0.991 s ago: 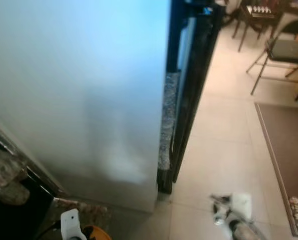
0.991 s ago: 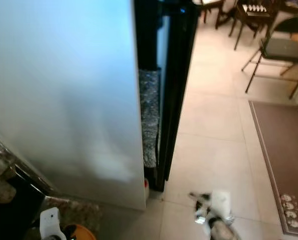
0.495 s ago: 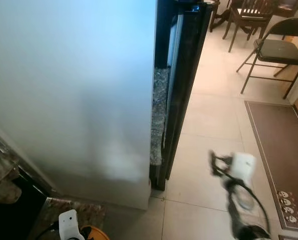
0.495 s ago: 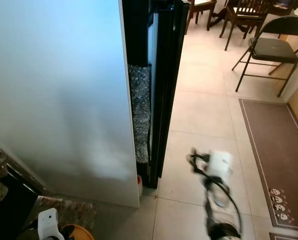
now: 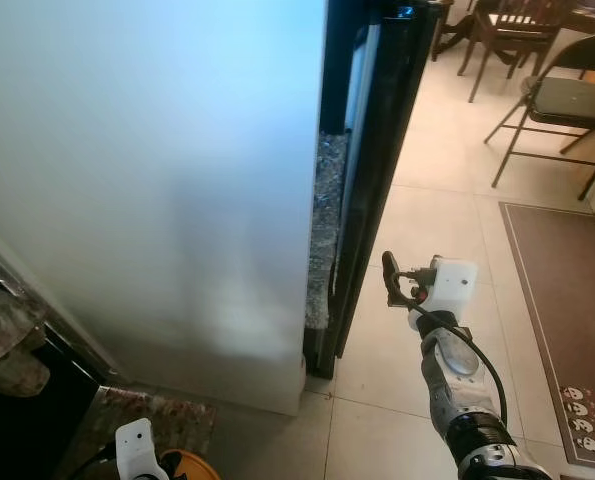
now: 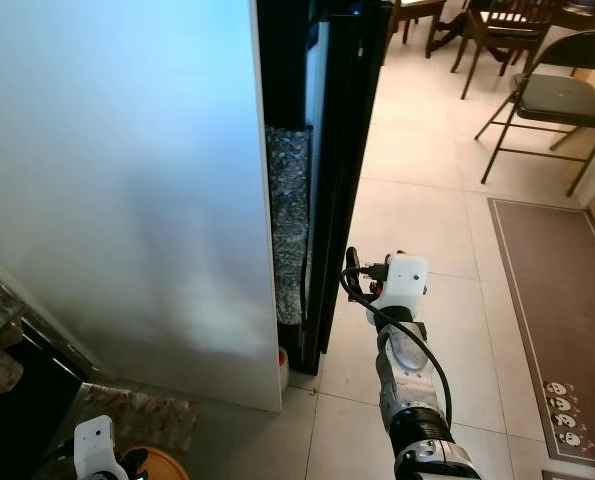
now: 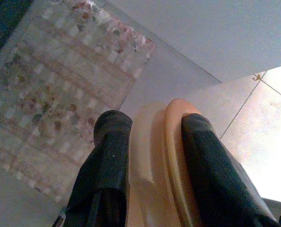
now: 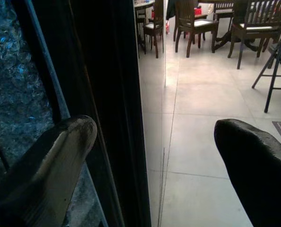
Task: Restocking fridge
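The fridge stands close on my left, its pale side panel wide and tall, with the black door edge beside it. A grey speckled strip shows in the gap between them. My right gripper is raised over the tiled floor, open, its fingers just beside the black door edge and holding nothing. Low at my left, my left gripper is shut on an orange rounded object; the same orange object peeks in beside the white wrist.
A patterned rug lies at the fridge's foot. A brown mat runs along the right. A folding chair and wooden dining chairs stand farther back. A dark counter with a patterned cloth is at my left. Open tiled floor ahead.
My right arm has risen from low near the floor and swung left, bringing its gripper up beside the black door edge. The camera shifted a little. The left arm has stayed put.
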Robot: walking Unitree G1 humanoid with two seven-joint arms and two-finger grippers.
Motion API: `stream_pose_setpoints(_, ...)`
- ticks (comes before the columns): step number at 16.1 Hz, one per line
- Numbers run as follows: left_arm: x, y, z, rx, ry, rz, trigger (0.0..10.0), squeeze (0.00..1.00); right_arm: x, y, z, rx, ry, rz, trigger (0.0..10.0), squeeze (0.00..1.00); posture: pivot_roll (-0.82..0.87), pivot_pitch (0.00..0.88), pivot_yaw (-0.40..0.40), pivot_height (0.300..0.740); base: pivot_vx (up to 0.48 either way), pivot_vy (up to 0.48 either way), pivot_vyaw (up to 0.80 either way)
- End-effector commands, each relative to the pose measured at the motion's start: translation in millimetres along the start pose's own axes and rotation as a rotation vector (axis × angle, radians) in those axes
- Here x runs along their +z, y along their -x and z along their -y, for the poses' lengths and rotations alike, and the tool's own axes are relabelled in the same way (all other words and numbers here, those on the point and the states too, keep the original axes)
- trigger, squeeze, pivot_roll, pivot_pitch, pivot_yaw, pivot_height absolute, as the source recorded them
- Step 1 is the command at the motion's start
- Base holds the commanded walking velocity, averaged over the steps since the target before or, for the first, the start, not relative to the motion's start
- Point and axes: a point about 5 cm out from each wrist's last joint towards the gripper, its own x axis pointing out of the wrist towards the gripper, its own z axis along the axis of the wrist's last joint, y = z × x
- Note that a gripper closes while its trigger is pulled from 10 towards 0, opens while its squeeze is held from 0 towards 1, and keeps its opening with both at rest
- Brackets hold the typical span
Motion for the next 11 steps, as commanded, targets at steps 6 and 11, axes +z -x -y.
stream_pose_setpoints(6, -10, 2.1, -3.6, 0.002, 0.003, -0.036, 10.0, 0.00, -8, 8.0, 1.0, 0.003, 0.015, -0.034, 10.0, 0.00, -0.06, 0.042, 0.023, 0.740, 0.000, 0.000, 0.00)
stream_pose_setpoints(11, -10, 1.9, -2.1, -0.004, 0.004, -0.034, 10.0, 0.00, -2, 7.4, 7.3, 0.008, 0.046, -0.015, 10.0, 0.00, -0.06, 0.042, 0.021, 0.740, 0.000, 0.000, 0.00)
